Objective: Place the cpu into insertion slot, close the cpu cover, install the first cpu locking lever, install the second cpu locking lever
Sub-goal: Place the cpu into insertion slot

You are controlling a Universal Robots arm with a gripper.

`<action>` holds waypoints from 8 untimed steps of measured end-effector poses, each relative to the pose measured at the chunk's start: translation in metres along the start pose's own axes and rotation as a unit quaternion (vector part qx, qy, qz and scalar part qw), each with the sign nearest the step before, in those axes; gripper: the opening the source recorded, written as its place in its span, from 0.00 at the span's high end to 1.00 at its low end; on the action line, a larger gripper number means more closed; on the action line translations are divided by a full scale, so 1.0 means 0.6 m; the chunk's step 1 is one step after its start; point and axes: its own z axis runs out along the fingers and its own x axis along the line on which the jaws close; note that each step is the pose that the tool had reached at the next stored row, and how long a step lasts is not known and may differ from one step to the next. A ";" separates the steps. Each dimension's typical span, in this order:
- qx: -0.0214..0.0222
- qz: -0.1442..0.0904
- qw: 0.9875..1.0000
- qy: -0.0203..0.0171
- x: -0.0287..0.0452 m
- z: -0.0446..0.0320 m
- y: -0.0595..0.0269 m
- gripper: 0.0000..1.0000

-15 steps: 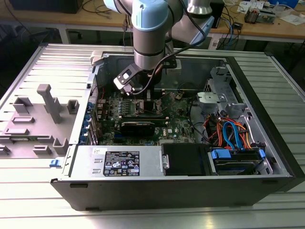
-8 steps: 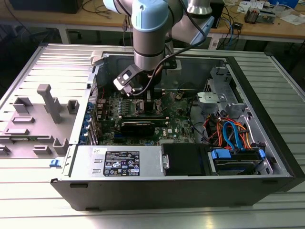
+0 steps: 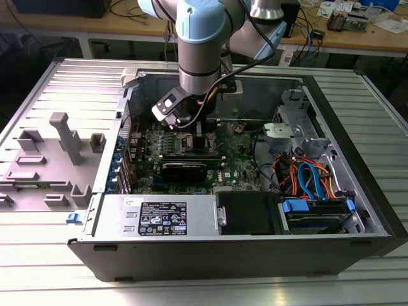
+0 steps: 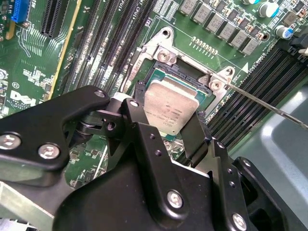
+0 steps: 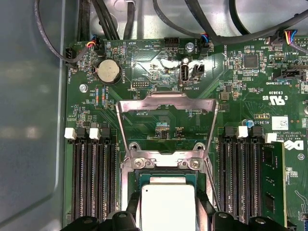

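Gripper (image 4: pixel 168 127) is clamped on the cpu (image 4: pixel 169 107), with one black finger (image 4: pixel 138 122) on each side edge. Cpu sits square over the slot (image 4: pixel 156 74), inside the silver rim. Can't tell if it's fully seated or a hair above: the fingers hide its near edge and the slot floor is under the chip.

First wrist view: cpu (image 5: pixel 167 204) is cut off by the picture edge, fingertips (image 5: pixel 129 214) poke in on either side. That view gives the cover (image 5: pixel 167 98): open, standing tilted back over the board (image 5: pixel 144 67) on the far side of the slot (image 5: pixel 166 171), board visible through its window.

Second wrist view gives a thin lever (image 4: pixel 269 108), raised free, slanting off from the slot's corner above the memory slots (image 4: pixel 262 72).

Exterior view: arm (image 3: pixel 201 57) reaches straight down into the open case (image 3: pixel 357 210). Its wrist hides the slot area.
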 end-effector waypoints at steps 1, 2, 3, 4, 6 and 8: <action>0.000 0.000 1.000 0.000 0.000 0.000 0.000 0.45; 0.000 0.000 1.000 0.000 0.000 0.000 0.000 0.45; 0.000 0.001 1.000 0.000 0.000 0.001 0.000 0.45; 0.000 0.001 1.000 0.000 0.000 0.001 0.000 0.45; 0.000 0.001 1.000 0.000 0.000 0.002 0.000 0.45; 0.000 0.002 1.000 0.000 0.000 0.003 0.000 0.45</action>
